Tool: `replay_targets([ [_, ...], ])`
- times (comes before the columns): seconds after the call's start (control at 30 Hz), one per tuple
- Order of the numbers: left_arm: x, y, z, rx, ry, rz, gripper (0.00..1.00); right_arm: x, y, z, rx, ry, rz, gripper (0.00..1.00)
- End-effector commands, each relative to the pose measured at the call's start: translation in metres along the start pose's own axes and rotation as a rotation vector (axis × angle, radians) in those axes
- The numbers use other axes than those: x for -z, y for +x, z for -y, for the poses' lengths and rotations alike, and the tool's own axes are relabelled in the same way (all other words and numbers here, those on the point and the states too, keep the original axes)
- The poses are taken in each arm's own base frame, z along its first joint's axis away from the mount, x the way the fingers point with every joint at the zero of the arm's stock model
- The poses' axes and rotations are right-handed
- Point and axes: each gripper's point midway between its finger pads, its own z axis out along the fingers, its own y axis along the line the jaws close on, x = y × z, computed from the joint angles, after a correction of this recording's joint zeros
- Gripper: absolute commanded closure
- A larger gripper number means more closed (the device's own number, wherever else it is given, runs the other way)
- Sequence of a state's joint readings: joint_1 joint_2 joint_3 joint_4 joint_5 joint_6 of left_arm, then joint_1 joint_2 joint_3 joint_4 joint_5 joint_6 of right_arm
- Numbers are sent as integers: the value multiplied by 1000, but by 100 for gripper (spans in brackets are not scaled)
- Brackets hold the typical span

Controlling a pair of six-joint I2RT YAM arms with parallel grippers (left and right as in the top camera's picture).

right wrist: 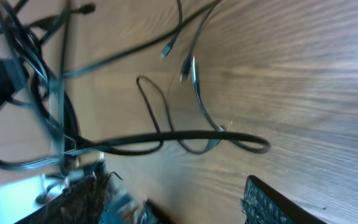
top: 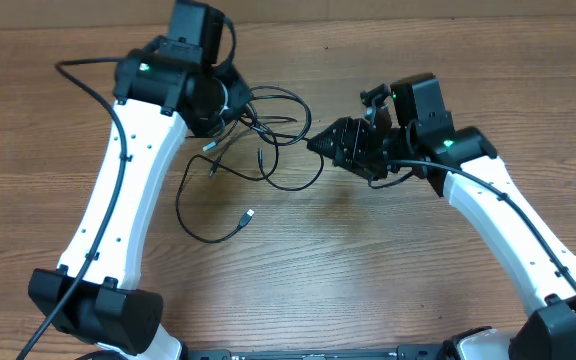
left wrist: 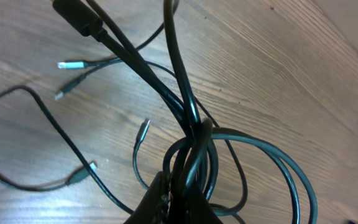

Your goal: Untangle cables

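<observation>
**Fig.** Overhead, L-wrist and R-wrist views of a wooden table [top: 368,270], both arms reaching in.

(a) The cables [top: 268,130]: thin black cords knotted in a loose tangle at approx. 12 o'clock of table centre, between the two wrists. Several loops fan out toward 3 o'clock. One long strand runs out toward 7 o'clock, curves round and ends in a small plug [top: 249,214] lying flat on the wood. Two more plug ends lie at approx. 8 o'clock of the knot, apart from each other.

(b) The left gripper [left wrist: 169,199]: at 9 o'clock of the tangle, hidden under its own wrist in the overhead view. The L-wrist view shows its fingers pressed together on a bunch of strands. The strands converge into the tips from 12 o'clock and loop off toward 4 o'clock.

(c) The right gripper [top: 320,146]: at 3 o'clock of the tangle, tips pointing to 9 o'clock, near the outermost loop. The R-wrist view shows its fingers [right wrist: 263,199] spread wide with nothing between them. One cord crosses the wood ahead of the gap. Whether the tips touch that cord cannot be told.
</observation>
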State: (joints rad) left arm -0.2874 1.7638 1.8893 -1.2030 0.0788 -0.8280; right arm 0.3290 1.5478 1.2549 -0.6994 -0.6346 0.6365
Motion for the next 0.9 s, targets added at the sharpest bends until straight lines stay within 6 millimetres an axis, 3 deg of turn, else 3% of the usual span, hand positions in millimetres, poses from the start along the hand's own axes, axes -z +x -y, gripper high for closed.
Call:
replay_targets([
  [0.0, -3, -3, 9, -175, -11, 53, 96, 17, -26, -4, 8, 130, 148, 29],
  [0.07, -3, 1, 21, -249, 18, 66, 96, 23, -32, -5, 19, 187, 193, 24],
  [0.3, -3, 17, 46, -362, 65, 72, 96, 25, -33, 3, 5, 290, 247, 25],
  [0.5, 2, 35, 69, -453, 197, 6, 96, 38, -46, 47, -75, 515, 358, 32],
  [0.67, 24, 24, 76, -457, 297, 7, 96, 58, -44, 83, -106, 708, 397, 34],
  [0.87, 73, -2, 76, -424, 489, 21, 96, 80, -41, 109, -130, 838, 411, 39],
])
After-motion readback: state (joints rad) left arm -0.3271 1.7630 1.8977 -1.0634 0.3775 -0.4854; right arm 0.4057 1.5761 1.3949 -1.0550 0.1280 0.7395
